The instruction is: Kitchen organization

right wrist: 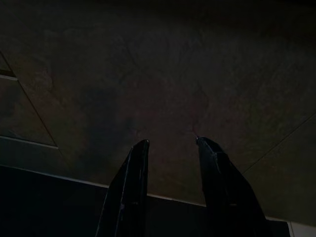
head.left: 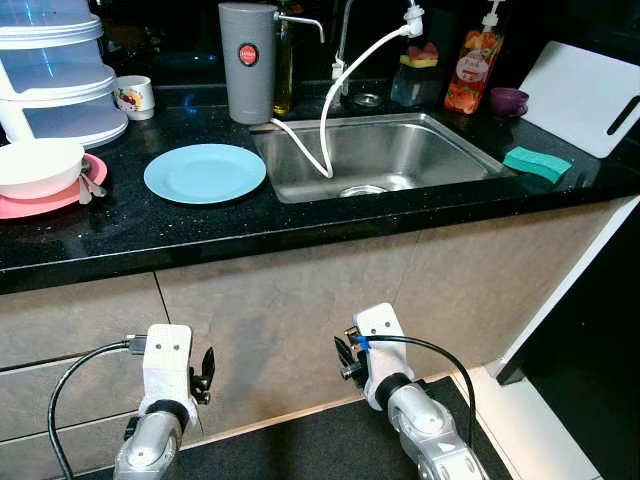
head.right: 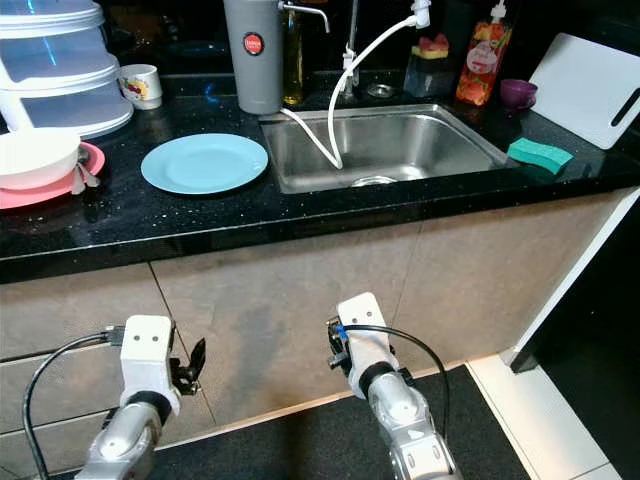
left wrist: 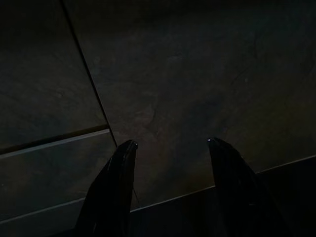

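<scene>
Counter: black stone slab running across the head view from 9 to 3 o'clock, above pale cabinet fronts.
Sink: steel basin set in the counter at about 1 o'clock, a white hose drooping into it.
Cutting board: white, leaning at 2 o'clock, far end.
Grey canister: upright at 12 o'clock, just beside the sink's back corner.
Blue plate: flat on the counter at 11 o'clock, beside the sink; the likeliest thing to tidy first.
White bowl: on a pink plate at 9 o'clock, spoon alongside.
Green sponge: at 3 o'clock on the sink's rim side.
Left gripper: low at 7 o'clock, facing the cabinet, fingers spread wide, holding nothing.
Right gripper: low at 5 o'clock, fingers moderately apart, empty.
Doing it well: I judge no reach has begun; raise an arm clear of the counter edge first, then come at the blue plate's rim low and flat.
</scene>
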Motion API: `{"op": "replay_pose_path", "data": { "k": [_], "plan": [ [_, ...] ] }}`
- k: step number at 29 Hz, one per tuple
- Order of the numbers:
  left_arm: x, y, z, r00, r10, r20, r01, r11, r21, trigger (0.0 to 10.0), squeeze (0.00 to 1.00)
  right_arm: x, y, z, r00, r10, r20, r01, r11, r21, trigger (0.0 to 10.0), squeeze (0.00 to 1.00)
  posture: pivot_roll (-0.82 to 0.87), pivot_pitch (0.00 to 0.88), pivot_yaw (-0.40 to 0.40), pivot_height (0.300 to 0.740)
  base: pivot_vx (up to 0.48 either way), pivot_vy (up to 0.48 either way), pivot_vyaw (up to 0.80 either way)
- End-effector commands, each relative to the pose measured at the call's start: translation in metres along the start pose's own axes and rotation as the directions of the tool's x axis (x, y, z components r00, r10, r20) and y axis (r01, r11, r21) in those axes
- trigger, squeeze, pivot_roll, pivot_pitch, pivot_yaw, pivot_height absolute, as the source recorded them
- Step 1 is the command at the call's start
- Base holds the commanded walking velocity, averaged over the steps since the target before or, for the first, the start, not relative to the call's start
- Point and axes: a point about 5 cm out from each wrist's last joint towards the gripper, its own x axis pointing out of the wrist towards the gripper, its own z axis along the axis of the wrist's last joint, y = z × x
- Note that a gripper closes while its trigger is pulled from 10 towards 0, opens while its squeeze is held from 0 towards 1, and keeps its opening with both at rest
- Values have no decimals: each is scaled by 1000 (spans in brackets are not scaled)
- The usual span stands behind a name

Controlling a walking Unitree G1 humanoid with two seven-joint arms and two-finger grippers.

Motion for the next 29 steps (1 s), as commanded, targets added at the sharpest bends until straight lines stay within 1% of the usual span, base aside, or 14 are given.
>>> {"op": "replay_pose_path", "data": {
  "k": [1, 4, 6, 10, 21, 24, 29],
  "plan": [
    [1, 1, -2, 1000, 5, -10, -5, 1000, 12, 10000, 0, -1, -1, -3, 1000, -11, -18, 11, 1000, 14, 10000, 0, -16, 59, 4, 740, 0, 0, 0],
    [1, 2, -1, 1000, 8, -6, -8, 1000, 7, 10000, 0, -1, -1, -3, 1000, -11, -18, 11, 1000, 14, 10000, 0, -15, 58, 3, 740, 0, 0, 0],
    [2, 5, -2, 1000, 26, -18, -26, 1000, -11, 10000, 0, 0, 0, -2, 1000, -11, -18, 11, 1000, 14, 10000, 0, -15, 56, 1, 740, 0, 0, 0],
    [4, 6, -4, 999, 27, -31, -28, 999, -35, 10000, 0, 2, -1, -2, 1000, -10, -18, 10, 1000, 14, 10000, 0, -19, 54, 2, 740, 0, 0, 0],
    [5, 7, -5, 999, 30, -43, -31, 999, -26, 10000, 0, 2, -1, -2, 1000, -14, -17, 14, 1000, 12, 10000, 0, -20, 59, -1, 740, 0, 0, 0],
    [5, 5, -7, 998, 18, -56, -19, 1000, -22, 10000, 0, 2, -1, -2, 1000, -14, -18, 14, 1000, 11, 10000, 0, -21, 59, -1, 740, 0, -480, 0],
    [5, 4, -9, 998, 7, -63, -10, 999, -39, 10000, 0, 1, -1, -2, 1000, -16, -19, 16, 1000, 9, 10000, 0, -22, 58, -4, 740, 0, 0, 0]
  ]
}}
